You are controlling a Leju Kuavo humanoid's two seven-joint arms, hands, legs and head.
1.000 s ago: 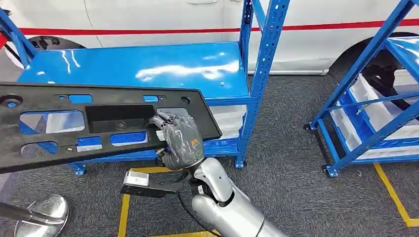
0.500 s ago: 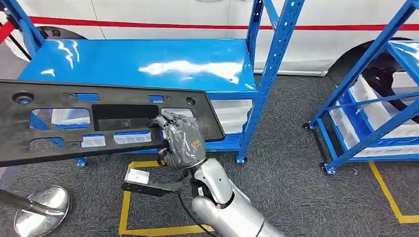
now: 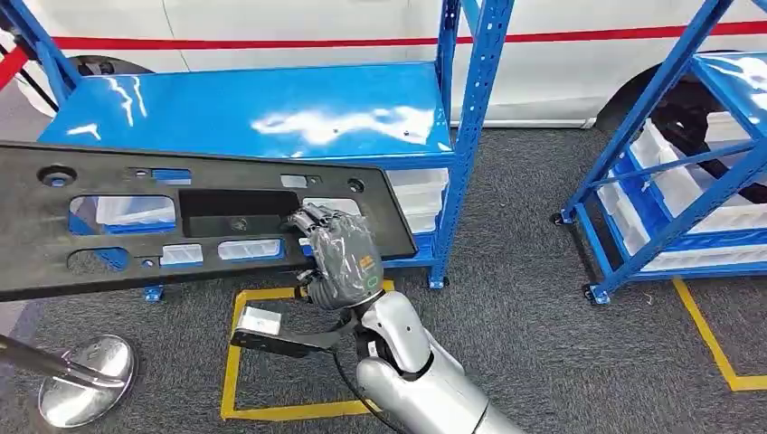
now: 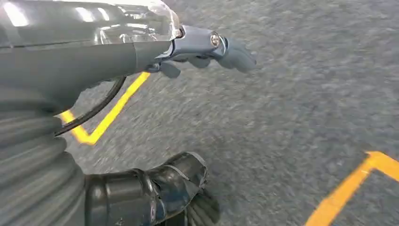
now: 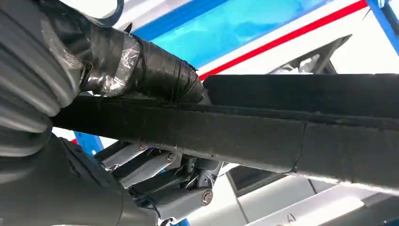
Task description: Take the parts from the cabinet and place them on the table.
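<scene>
Between the earlier head frames and now, the whole scene is seen shifted, so camera motion is inferred; relative to the blue shelf rack, the black panel [image 3: 181, 226] is carried slightly lower and nearer its front edge, not yet set down. In the head view the right hand [image 3: 339, 256] is clamped on the panel's near edge, fingers over the top face. In the left wrist view the left hand [image 4: 207, 47] hangs above grey carpet and yellow floor tape [image 4: 106, 120]; its fingers are partly curled with nothing held, though how far closed cannot be told. In the right wrist view the panel's edge [image 5: 263, 141] is gripped between thumb and fingers. Placement onto the table is judged the remaining step.
</scene>
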